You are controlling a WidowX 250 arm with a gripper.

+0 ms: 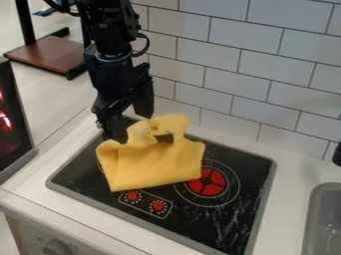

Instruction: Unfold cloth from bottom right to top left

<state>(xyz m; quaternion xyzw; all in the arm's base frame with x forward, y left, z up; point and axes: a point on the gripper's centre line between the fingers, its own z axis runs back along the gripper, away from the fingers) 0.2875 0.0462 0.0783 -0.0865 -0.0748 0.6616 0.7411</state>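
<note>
The black gripper (132, 128) hangs at the upper left of the stove, right behind the upper-left edge of the yellow cloth (156, 162). Its two fingers stand apart, one at the left and one further right and higher. The cloth lies bunched and partly folded over the left and middle of the black stovetop, its upper part raised in peaks beside the gripper. A dark gap shows between its upper folds. Whether the cloth touches the fingers cannot be told.
The stovetop (230, 219) has a red burner (207, 182) at the cloth's right edge and two red knob marks (145, 200) below it. A tiled wall (240, 74) rises behind. A grey sink (323, 219) is at the far right, and white counter surrounds the stove.
</note>
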